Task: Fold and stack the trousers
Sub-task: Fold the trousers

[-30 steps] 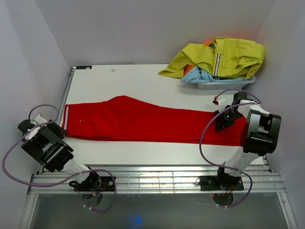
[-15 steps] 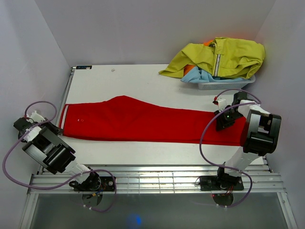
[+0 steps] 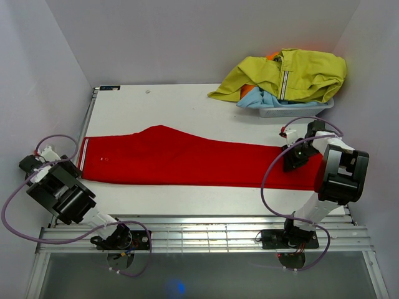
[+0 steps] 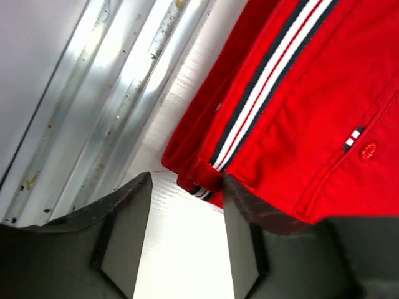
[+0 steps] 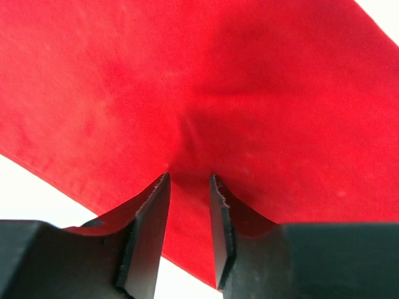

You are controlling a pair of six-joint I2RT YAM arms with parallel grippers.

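Built from black blocky housings and white links, both left arm [image 3: 59, 194] and right arm [image 3: 341, 171]. Looped with thin purple cable [image 3: 262, 184] from wrist down to black base [image 3: 287, 238]. Tipped with left tool [image 4: 187, 205] and right tool [image 5: 188, 187]: dark flat fingers, paler grey on inner faces.

Trousers [image 3: 187, 159] right end hidden behind right arm [image 3: 340, 171]; blue garment [image 3: 265, 98] mostly under jacket [image 3: 293, 75].

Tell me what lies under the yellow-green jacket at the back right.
A light blue garment and a bit of orange fabric poke out beneath the jacket, over a pale bin. The rest is covered.
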